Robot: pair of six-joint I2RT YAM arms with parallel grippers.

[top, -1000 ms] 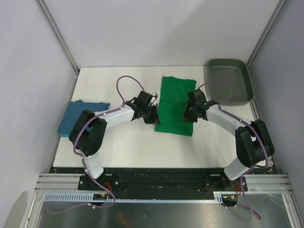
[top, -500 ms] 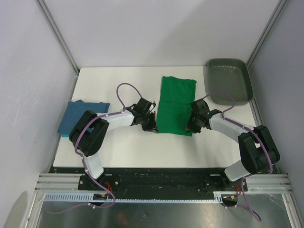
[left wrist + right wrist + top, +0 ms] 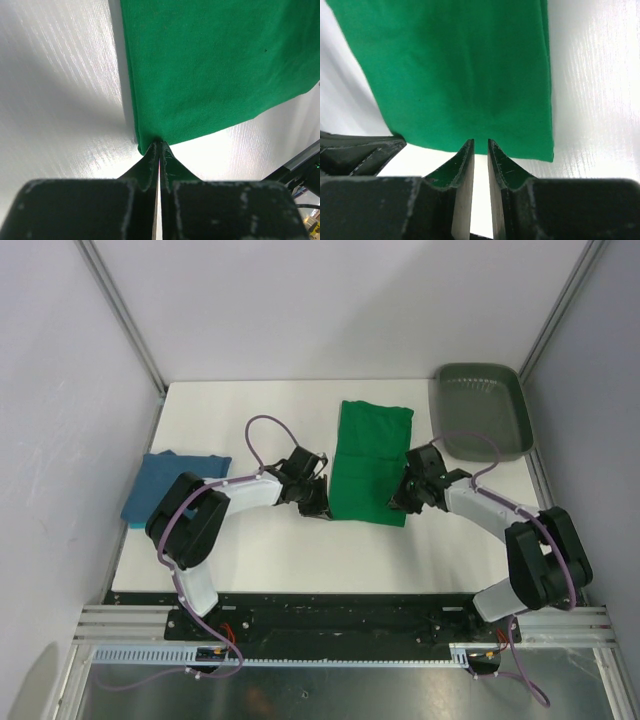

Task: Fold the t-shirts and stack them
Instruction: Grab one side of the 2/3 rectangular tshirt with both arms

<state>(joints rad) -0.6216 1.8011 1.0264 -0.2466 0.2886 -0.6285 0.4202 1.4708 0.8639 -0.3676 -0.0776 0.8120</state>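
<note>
Two shirts must be folded and stacked, and I judge the work to be about half done. The teal shirt lies as a flat folded packet well apart to the left of the left gripper, with no finger near it. The green shirt is folded into a long narrow strip that begins at the tips of both grippers. I think it needs one more fold across its length. The stacking is not yet done.

The long axis of the strip runs almost straight away from the fingertips, toward the far side of the table. Its short near edge lies across both pairs of tips.

The fingers of the left gripper are pressed together and pinch the near left corner of the green shirt. The right gripper has its fingers parted by only a narrow slit. The near hem sits just at their tips, a little inside the right corner. White table shows in the slit, so I see no cloth caught there.
</note>
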